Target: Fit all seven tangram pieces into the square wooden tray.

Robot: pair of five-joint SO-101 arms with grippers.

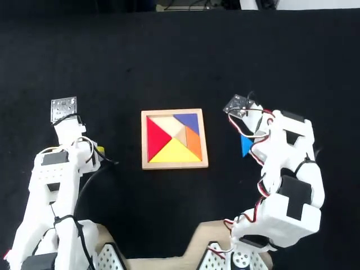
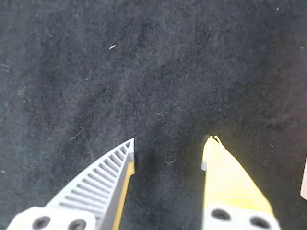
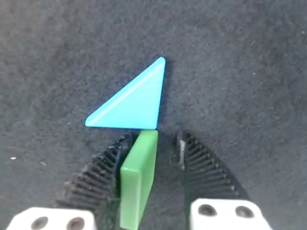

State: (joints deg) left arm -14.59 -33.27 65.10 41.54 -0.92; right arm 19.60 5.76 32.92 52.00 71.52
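Gripping the green piece (image 3: 138, 182) seems the step in hand: it stands on edge between the right gripper (image 3: 154, 139)'s parted jaws, touching one finger only, just beside the cyan triangle (image 3: 134, 105). Next, they must close, then carry it to the tray (image 1: 174, 166). The left gripper (image 2: 171, 143) hovers, jaws apart, over cloth.

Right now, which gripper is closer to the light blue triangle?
Right. The right gripper is just beside the light blue triangle, a green piece between its jaws; the left gripper is over bare cloth beyond the tray.
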